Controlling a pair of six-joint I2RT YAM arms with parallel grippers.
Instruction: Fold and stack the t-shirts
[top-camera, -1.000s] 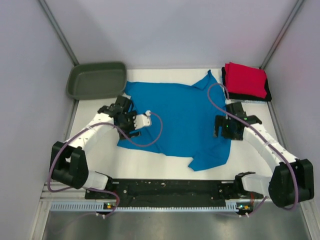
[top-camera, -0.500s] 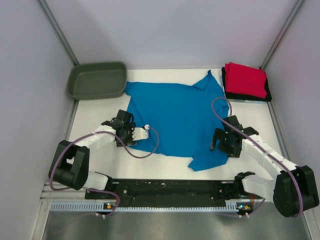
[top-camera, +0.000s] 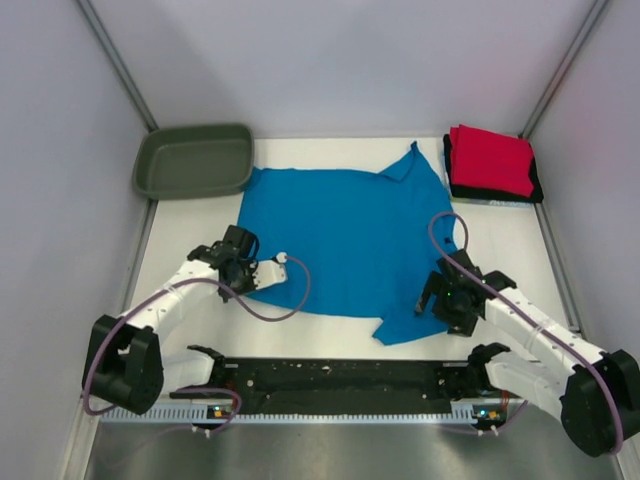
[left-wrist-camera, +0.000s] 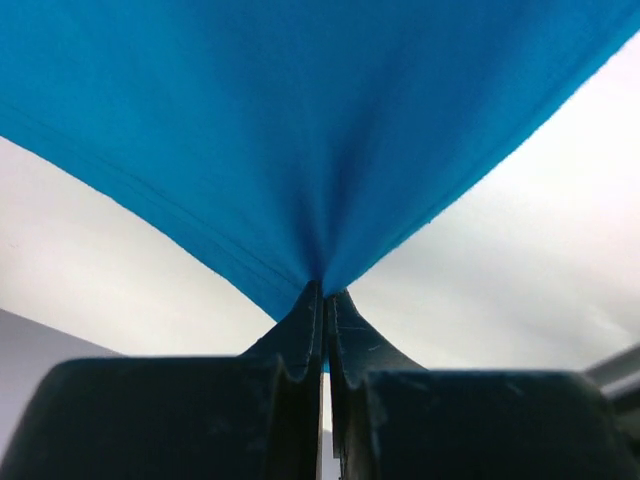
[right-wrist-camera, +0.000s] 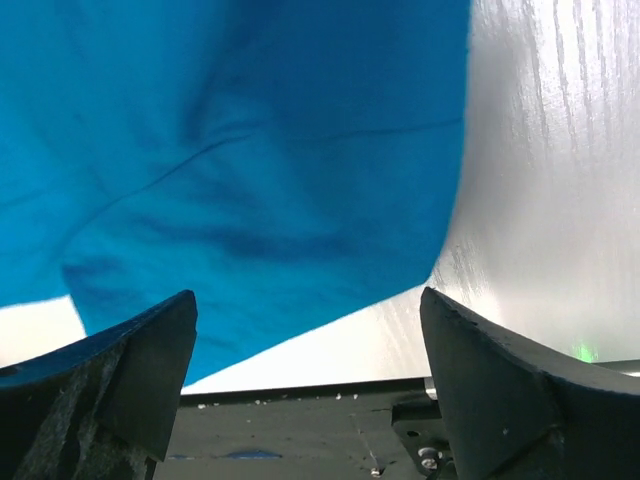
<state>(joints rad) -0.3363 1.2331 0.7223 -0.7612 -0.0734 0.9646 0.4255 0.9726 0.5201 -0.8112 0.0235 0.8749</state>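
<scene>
The turquoise-blue t-shirt (top-camera: 340, 230) lies spread flat mid-table, its collar toward the far right. My left gripper (top-camera: 246, 285) is at the shirt's near-left hem. In the left wrist view the left gripper (left-wrist-camera: 325, 292) is shut on the blue cloth (left-wrist-camera: 300, 130), which puckers into the fingertips. My right gripper (top-camera: 438, 303) hovers over the near-right corner of the shirt. In the right wrist view the right gripper (right-wrist-camera: 305, 295) is open, with the shirt edge (right-wrist-camera: 250, 150), bare table and the black base rail between its fingers. A folded red t-shirt (top-camera: 490, 160) sits on a black one (top-camera: 497, 193) at the far right.
A dark olive-green tub (top-camera: 193, 160) stands at the far left, just off the shirt's corner. The black base rail (top-camera: 340, 378) runs along the near edge and shows below the right fingers (right-wrist-camera: 300, 430). Grey walls close in both sides.
Both arms drew back toward the near edge. The left gripper went from open to shut on the shirt's near-left hem, and the shirt's left side shifted slightly. The right gripper stayed open.
</scene>
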